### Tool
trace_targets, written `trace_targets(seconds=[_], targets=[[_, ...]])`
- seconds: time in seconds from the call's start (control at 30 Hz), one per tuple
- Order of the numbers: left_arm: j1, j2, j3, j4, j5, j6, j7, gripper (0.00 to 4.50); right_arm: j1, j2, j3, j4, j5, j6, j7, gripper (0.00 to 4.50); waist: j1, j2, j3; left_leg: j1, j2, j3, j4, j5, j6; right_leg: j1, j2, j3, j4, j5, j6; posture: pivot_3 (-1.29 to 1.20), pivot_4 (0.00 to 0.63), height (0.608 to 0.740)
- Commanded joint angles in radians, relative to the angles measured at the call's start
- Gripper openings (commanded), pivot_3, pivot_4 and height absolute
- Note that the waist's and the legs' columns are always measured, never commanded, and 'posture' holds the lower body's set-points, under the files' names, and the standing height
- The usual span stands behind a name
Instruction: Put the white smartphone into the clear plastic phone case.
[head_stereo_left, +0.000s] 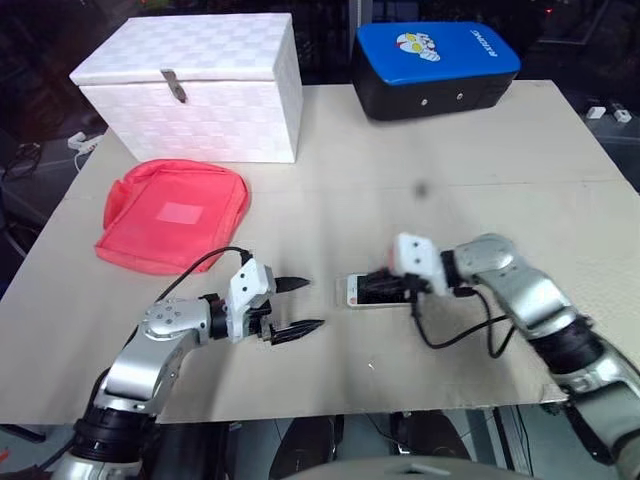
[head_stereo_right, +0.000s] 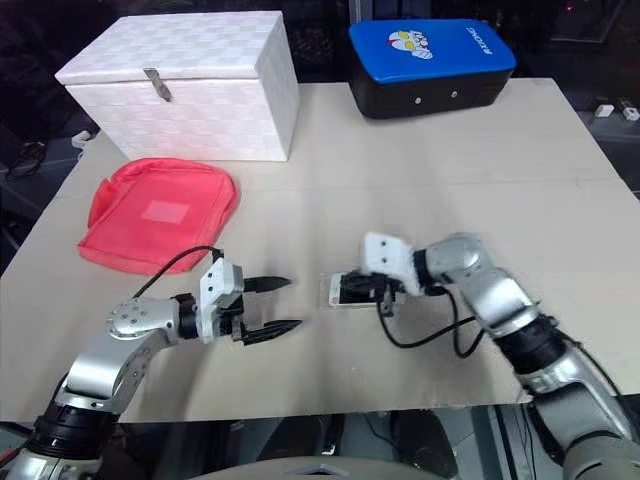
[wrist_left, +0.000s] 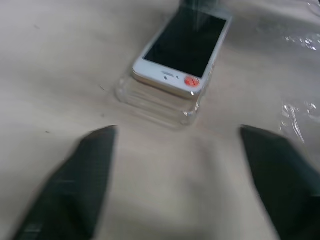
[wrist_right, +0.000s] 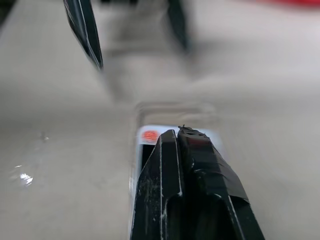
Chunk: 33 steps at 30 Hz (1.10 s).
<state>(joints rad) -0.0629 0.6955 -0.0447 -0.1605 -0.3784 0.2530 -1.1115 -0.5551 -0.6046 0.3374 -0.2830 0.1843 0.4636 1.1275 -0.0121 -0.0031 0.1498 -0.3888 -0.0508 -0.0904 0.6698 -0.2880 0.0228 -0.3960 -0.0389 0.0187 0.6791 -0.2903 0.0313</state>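
The small white smartphone with a black screen (wrist_left: 182, 50) lies in the clear plastic phone case (wrist_left: 160, 102) on the beige surface (head_stereo_left: 450, 150), between my end effectors. My right end effector (wrist_right: 178, 134), clenched, rests over it; my left end effector (head_stereo_left: 298, 305) stands apart, parted and empty.

Table (head_stereo_left: 500, 150): white box (head_stereo_left: 200, 85); blue case (head_stereo_left: 435, 65); red pouch (head_stereo_left: 175, 213); clear plastic phone case (wrist_left: 160, 102).
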Motion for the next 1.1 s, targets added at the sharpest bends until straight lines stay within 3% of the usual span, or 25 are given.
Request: trace_targets(seconds=[0.03, 0.17, 0.2, 0.4, 1.1], targets=[[-0.041, -0.003, -0.028, 0.049, 0.033, -0.043, -0.023, 2.15, 0.047, -0.072, -0.066, -0.161, 0.021, 0.082, -0.031, 0.00, -0.001, 0.000, 0.000, 0.000, 0.000, 0.000, 0.000, 0.000, 0.000, 0.000, 0.000, 0.000, 0.000, 0.000, 0.000, 0.00, 0.150, 0.740], [-0.088, -0.014, -0.075, 0.123, 0.085, -0.093, -0.041, 0.17, 0.154, -0.189, -0.106, -0.223, -0.041, 0.114, -0.092, 0.00, 0.003, 0.000, 0.000, -0.002, 0.000, 0.000, 0.000, 0.000, 0.000, 0.000, -0.001, 0.000, -0.001, 0.000, 0.000, 0.00, 0.150, 0.740], [-0.103, -0.019, -0.084, 0.141, 0.092, -0.092, -0.041, 0.07, 0.180, -0.210, -0.115, -0.229, -0.061, 0.129, -0.117, 0.00, 0.003, 0.000, 0.000, -0.002, 0.000, 0.000, 0.000, 0.000, 0.000, -0.001, -0.001, 0.000, -0.001, 0.000, 0.000, 0.00, 0.150, 0.740], [-0.170, -0.048, -0.132, 0.237, 0.139, -0.136, -0.059, 0.07, 0.248, -0.282, -0.092, -0.219, -0.164, 0.099, -0.185, 0.00, 0.004, 0.000, -0.001, -0.002, 0.000, 0.000, 0.001, 0.000, 0.000, 0.000, -0.001, 0.000, 0.000, 0.000, 0.000, 0.00, 0.150, 0.740], [-0.238, -0.103, -0.168, 0.233, 0.168, -0.078, -0.051, 0.07, 0.138, -0.090, 0.131, -0.133, -0.297, 0.051, -0.166, 0.00, 0.025, 0.001, -0.002, -0.001, -0.001, -0.002, 0.004, 0.000, 0.000, 0.003, 0.000, -0.003, 0.001, 0.000, 0.000, 0.00, 0.150, 0.740]])
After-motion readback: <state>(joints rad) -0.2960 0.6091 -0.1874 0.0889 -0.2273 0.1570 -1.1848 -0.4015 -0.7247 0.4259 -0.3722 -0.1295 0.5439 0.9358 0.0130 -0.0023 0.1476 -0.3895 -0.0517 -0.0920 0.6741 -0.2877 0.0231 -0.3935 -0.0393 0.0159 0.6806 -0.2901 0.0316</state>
